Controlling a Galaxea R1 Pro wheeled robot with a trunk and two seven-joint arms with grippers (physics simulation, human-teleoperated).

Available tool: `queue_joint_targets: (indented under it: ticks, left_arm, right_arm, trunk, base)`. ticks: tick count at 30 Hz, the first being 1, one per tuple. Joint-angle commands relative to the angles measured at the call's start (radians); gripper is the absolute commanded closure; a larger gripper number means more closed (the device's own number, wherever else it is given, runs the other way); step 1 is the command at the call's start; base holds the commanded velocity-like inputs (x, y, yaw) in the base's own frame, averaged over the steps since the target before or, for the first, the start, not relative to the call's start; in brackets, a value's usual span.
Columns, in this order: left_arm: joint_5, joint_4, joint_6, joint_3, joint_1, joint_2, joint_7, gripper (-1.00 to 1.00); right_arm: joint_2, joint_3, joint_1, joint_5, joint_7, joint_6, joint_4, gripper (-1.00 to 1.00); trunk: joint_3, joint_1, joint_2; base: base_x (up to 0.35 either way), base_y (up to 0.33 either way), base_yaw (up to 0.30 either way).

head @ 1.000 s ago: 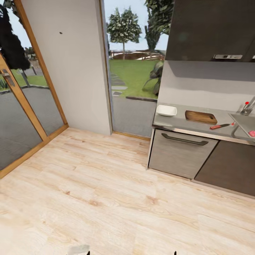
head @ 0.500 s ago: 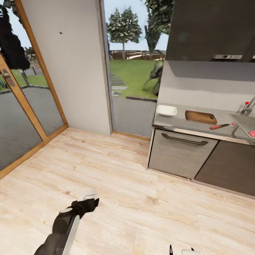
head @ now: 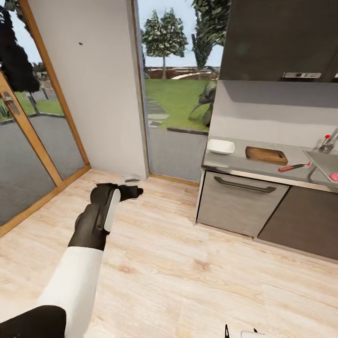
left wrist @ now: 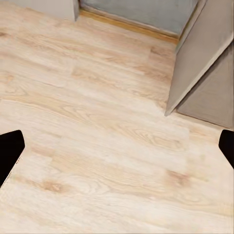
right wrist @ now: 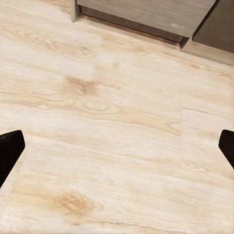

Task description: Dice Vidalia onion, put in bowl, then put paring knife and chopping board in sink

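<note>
Across a pale wood floor, well short of the countertop at two o'clock: left gripper raised over bare planks, fingers spread wide and empty, right gripper likewise parted, likely readied for the approach; bowl, chopping board and paring knife laid out in a row toward the sink, apparently staged for dicing
</note>
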Motion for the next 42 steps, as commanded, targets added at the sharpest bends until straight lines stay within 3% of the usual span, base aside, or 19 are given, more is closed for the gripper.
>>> queue_joint_targets:
  ticks: [1, 5, 8, 42]
  left_arm:
    - [0.004, -0.008, 0.005, -0.015, -0.01, -0.001, 0.006, -1.0]
    - [0.003, -0.056, 0.007, -0.124, -0.022, 0.009, 0.005, -1.0]
    - [0.002, -0.084, 0.006, -0.156, -0.025, 0.013, 0.005, -1.0]
    - [0.004, -0.06, 0.004, -0.162, -0.025, 0.008, 0.005, -1.0]
  right_arm:
    - [0.0, -0.005, -0.001, 0.011, -0.007, -0.002, 0.0, -1.0]
    - [0.001, -0.007, -0.001, 0.01, -0.008, -0.002, 0.0, -1.0]
    - [0.004, -0.008, -0.001, 0.009, -0.009, -0.002, 0.0, -1.0]
    - [0.008, -0.007, -0.001, 0.009, -0.01, -0.002, 0.0, -1.0]
  trunk:
    - [-0.002, 0.0, -0.002]
    - [-0.002, 0.0, -0.002]
    - [-0.002, 0.0, -0.002]
    - [0.034, 0.0, -0.002]
  base:
    - [0.0, 0.0, 0.0]
    - [0.0, 0.0, 0.0]
    - [0.006, -0.007, -0.003]
    - [0.16, -0.26, -0.162]
